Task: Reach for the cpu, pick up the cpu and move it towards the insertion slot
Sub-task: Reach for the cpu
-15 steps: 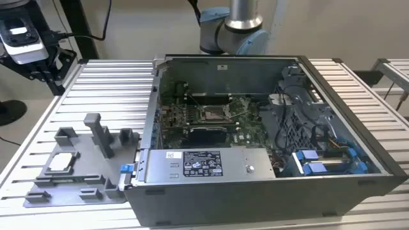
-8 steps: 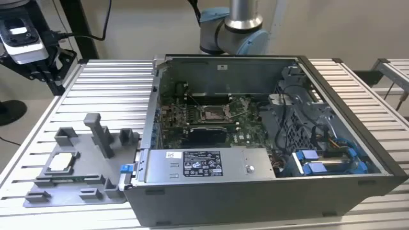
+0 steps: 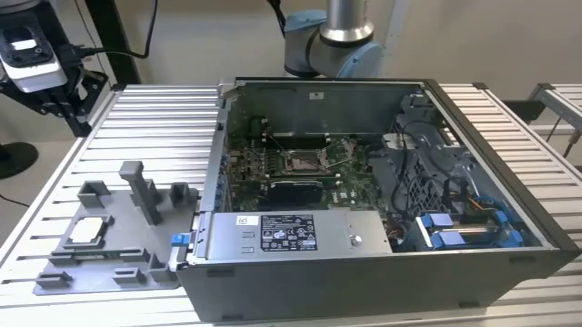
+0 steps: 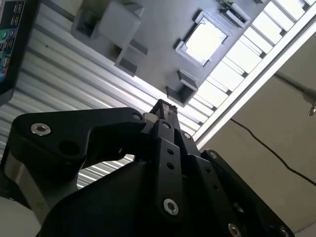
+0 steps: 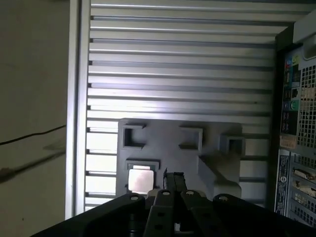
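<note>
— On the grey fixture plate [image 3: 95, 269], at the exterior view's left of the computer case [image 3: 364, 286], the cpu [image 3: 86, 230] lies flat in its pocket. I have the gripper [image 5: 173, 176] above the plate, apart from the chip, jaws closed on nothing.
— And the insertion slot [image 3: 303, 161]?
— Inside the case on the green board, toward the far wall, well apart from the chip. I judge I'm on the reach.
— How do you want to take it?
— I'd spread the jaws before descending, centre over the chip in both wrist views, square to its edges, and come straight down. The pocket walls sit close around it, so a skewed approach would likely catch plastic rather than the chip.
</note>
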You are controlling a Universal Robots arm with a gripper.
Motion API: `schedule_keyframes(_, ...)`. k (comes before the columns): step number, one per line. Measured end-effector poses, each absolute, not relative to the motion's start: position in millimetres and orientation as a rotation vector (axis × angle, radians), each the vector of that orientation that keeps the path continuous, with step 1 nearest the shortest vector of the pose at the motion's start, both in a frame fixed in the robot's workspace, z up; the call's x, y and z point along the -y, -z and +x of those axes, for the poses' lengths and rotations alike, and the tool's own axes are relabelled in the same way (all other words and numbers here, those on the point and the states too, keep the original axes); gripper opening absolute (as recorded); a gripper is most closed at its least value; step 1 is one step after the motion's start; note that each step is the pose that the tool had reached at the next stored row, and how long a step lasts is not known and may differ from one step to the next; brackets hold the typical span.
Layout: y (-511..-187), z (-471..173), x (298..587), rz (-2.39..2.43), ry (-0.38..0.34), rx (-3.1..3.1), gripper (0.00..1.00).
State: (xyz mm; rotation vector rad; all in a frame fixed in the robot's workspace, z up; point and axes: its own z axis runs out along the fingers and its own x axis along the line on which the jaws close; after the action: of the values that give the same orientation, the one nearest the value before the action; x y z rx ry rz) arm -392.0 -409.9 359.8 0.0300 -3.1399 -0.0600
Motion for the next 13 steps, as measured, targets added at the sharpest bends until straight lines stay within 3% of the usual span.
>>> schedule_keyframes(13, -359.2, -402.3, 444.8, 0.030, 0.060, 3.140, 0.00)
